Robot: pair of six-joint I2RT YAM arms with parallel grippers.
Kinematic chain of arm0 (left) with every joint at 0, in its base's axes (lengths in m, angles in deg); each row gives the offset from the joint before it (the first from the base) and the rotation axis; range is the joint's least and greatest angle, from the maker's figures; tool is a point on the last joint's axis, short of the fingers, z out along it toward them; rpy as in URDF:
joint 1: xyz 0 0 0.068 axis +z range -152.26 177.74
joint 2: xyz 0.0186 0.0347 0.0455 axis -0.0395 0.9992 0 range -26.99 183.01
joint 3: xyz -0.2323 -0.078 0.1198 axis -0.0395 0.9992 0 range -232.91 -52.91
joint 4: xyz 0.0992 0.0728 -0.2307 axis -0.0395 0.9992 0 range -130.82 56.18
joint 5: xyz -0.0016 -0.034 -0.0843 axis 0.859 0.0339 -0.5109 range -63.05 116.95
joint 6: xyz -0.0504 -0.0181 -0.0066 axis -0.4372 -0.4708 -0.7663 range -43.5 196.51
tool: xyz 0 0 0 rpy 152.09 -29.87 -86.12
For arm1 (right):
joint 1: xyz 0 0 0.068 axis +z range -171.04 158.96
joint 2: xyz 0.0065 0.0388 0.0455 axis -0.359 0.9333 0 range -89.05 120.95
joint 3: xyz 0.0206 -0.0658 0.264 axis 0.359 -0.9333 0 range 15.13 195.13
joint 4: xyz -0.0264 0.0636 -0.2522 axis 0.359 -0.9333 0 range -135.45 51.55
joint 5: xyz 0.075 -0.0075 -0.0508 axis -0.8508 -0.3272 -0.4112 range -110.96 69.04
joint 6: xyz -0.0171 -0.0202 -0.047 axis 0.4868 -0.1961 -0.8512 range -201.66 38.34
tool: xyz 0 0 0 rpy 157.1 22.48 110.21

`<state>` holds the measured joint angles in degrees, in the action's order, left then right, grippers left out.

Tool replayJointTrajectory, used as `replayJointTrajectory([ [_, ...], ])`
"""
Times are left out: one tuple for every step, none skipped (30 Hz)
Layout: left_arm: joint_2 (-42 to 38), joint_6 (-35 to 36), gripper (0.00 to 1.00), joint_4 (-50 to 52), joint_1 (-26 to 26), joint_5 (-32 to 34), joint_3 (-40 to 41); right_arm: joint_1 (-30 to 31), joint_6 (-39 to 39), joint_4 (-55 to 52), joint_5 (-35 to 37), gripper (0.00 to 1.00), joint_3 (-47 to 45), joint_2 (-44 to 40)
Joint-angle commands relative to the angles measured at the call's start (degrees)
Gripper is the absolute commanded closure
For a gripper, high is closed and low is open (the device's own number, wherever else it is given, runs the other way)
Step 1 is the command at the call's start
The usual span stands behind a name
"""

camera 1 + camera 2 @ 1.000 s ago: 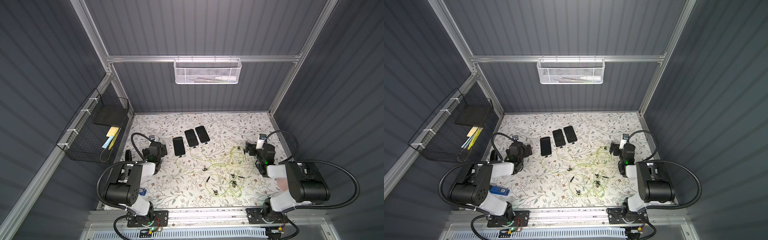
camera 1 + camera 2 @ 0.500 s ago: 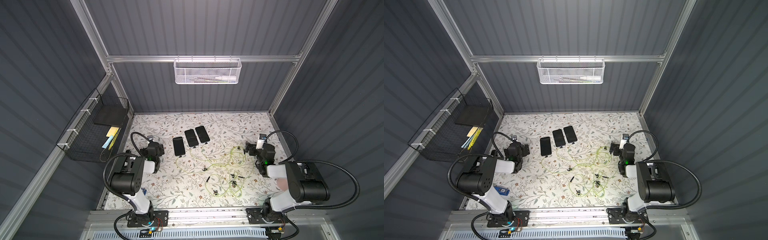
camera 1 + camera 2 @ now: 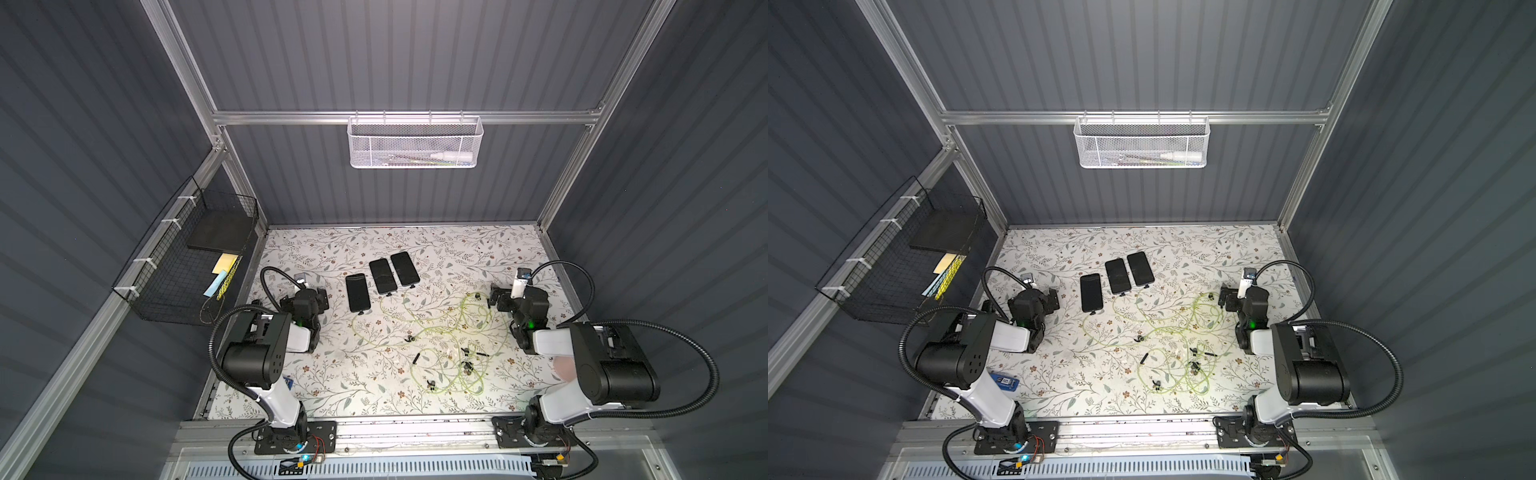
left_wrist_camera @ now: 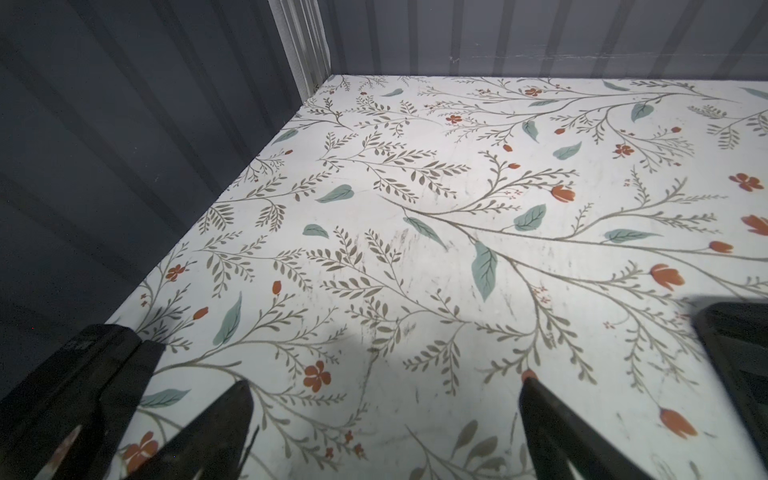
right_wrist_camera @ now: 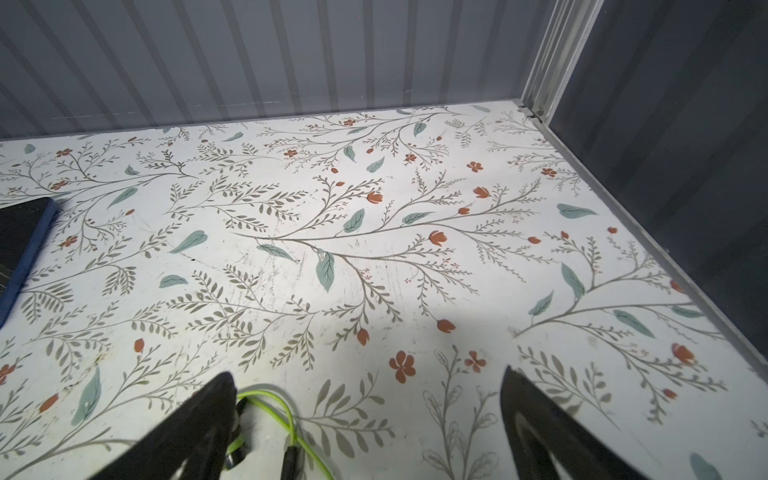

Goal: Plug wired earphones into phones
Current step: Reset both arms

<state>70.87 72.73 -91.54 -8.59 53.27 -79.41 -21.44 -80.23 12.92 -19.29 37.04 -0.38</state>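
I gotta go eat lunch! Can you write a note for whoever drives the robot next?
Left claw: open, empty, over bare table.
Right claw: open, empty; a cord of the earphones lies by one finger.
Three phones sit side by side, mid-table toward the back.
The earphones lie tangled between the phones and the right arm.
Done: cannot tell. A small black piece sits at each phone's near end, too small to see if plugged in.
Left: check those, then plug in whatever is loose.

My left arm (image 3: 253, 357) and right arm (image 3: 611, 370): boxy black motor housings, white link shells, green wrist lights (image 3: 298, 322). Black ribbed hoses (image 3: 715, 376) loop off each. Black screwed base plates (image 3: 328, 430), red wires (image 3: 319, 444) at left. Black tapered fingers (image 4: 208, 432) on left gripper (image 4: 385, 381).
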Motion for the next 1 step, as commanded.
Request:
replayJointTrajectory([
  [0.06, 0.62, 0.0, -1.64, 0.0, 0.1, 0.13, 0.42, -0.95, 0.56, 1.6, 0.01, 0.31, -0.19],
])
